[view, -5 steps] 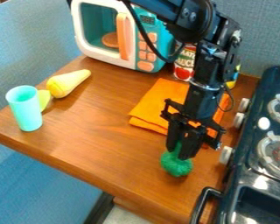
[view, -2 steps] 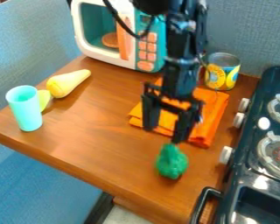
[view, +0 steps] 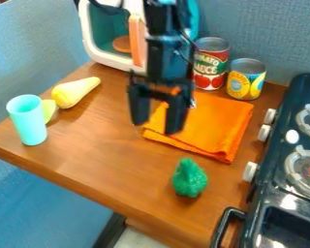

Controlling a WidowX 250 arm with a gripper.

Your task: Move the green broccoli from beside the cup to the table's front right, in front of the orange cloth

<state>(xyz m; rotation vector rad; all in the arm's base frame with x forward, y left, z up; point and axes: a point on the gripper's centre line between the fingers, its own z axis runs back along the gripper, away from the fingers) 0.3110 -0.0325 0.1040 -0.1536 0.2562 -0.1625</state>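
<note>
Hanging above the brown wooden table [view: 96, 155], my black 2-finger gripper [view: 156, 127] stands wide open beside the folded orange cloth [view: 212, 123]. The bumpy green toy vegetable [view: 190, 178] sits on the wood, well apart from me, between the cloth and the table's front edge. Inside the white-and-teal toy microwave [view: 109, 61] I see 1 round orange-brown disc [view: 122, 44]. Behind the cloth stand 2 metal cans, 1 red-labelled [view: 210, 63], 1 yellow-and-blue [view: 246, 85]. I cannot tell what the upright turquoise cup [view: 29, 126] holds.
</note>
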